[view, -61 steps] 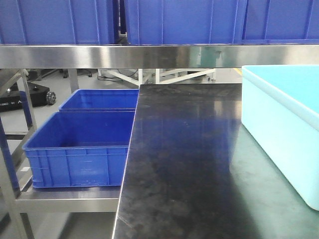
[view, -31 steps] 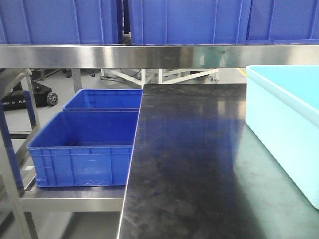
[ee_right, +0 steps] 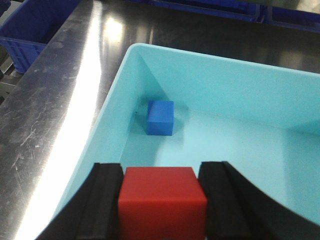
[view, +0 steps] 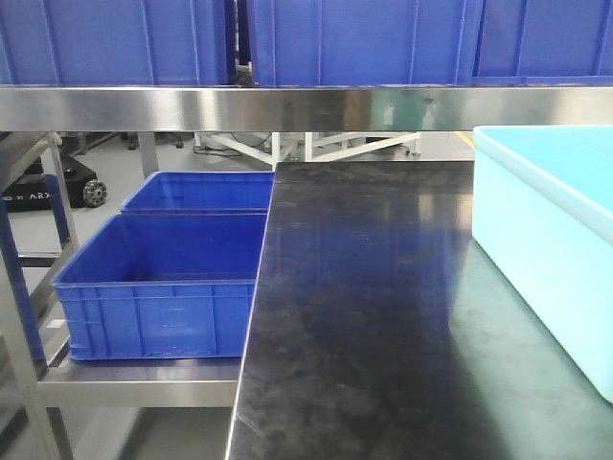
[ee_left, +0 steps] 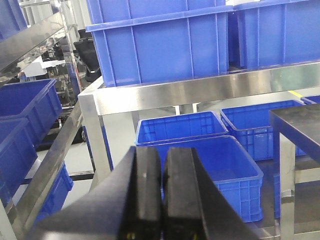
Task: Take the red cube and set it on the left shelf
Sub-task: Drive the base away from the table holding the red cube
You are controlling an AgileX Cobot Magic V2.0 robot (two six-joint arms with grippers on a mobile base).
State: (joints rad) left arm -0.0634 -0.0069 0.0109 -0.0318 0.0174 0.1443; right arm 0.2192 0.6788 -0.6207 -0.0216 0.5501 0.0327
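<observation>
In the right wrist view a red cube (ee_right: 162,200) sits between the two black pads of my right gripper (ee_right: 162,202), which is shut on it, above the inside of a light cyan bin (ee_right: 240,90). My left gripper (ee_left: 162,195) is shut with nothing between its fingers, and it faces a steel shelf rack (ee_left: 200,90) holding blue crates. From the front view neither gripper nor the cube shows. The left shelf (view: 144,383) there is a low steel shelf beside the dark table (view: 383,307).
A blue cube (ee_right: 160,117) lies on the cyan bin's floor near its left wall. Two blue crates (view: 163,287) stand on the low left shelf. More blue crates (view: 364,38) sit on the steel shelf overhead. The cyan bin (view: 546,249) fills the table's right side.
The front view shifted slightly to the left between one second and half a second ago, then held still.
</observation>
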